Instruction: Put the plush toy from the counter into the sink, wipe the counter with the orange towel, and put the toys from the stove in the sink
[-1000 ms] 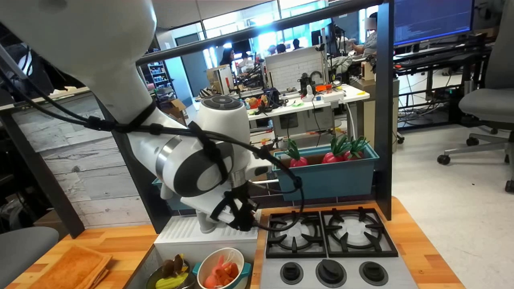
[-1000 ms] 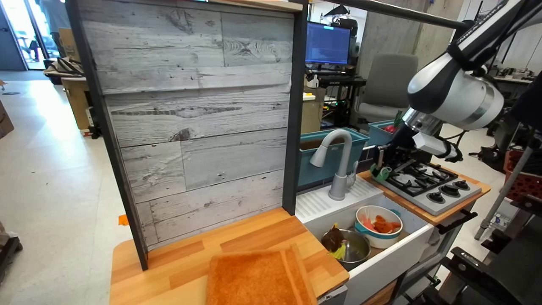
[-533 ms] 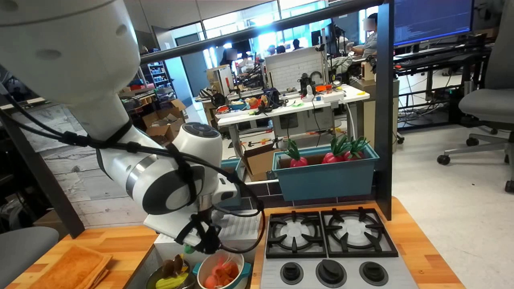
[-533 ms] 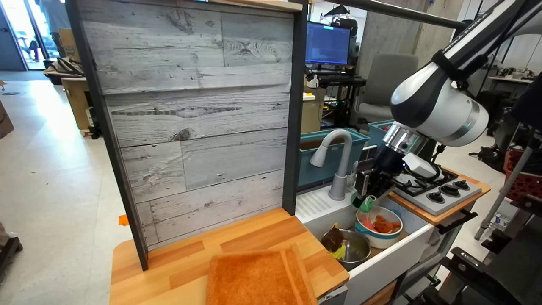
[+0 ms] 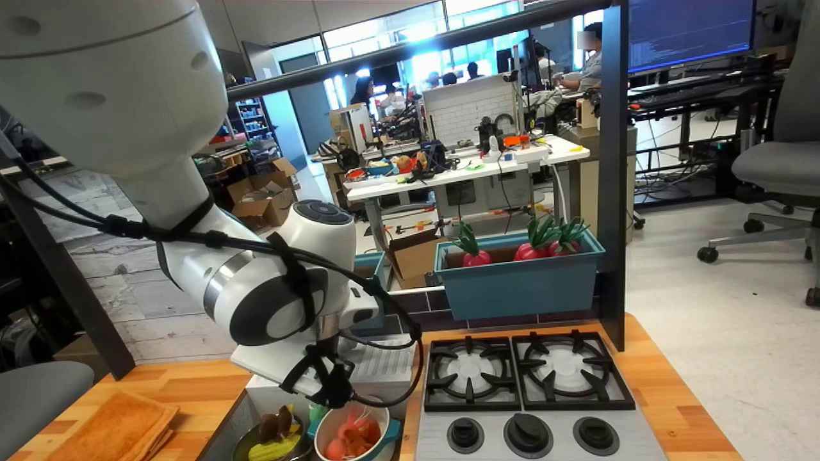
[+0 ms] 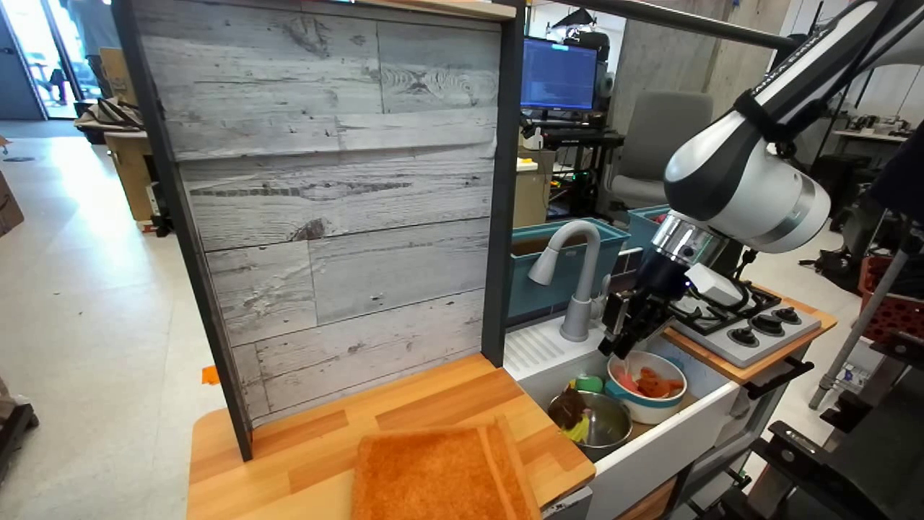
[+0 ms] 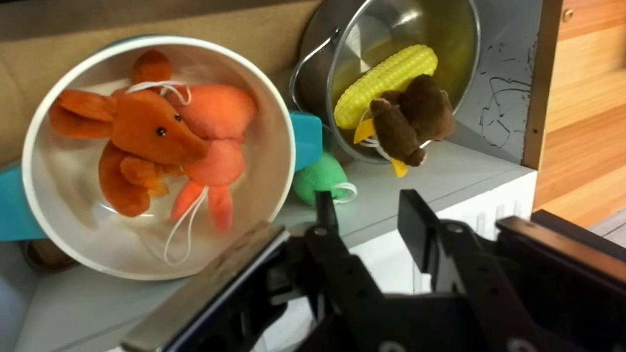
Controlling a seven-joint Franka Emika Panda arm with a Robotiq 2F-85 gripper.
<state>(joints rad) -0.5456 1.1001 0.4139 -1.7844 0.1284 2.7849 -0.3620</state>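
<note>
The green plush toy lies in the sink, mid-frame in the wrist view, between the teal handle of the white pot and the steel pot — probably propped by both; whether it touches the sink floor I cannot tell. The gripper, lower right of that frame, has its jaws spread, nothing between them. The pots seem to serve as bins: an orange plush toy and a coral plush toy in the white, yellow corn and a brown plush toy in the steel. The orange towel lies folded on the counter, lower left — presumably for easy gripping.
</note>
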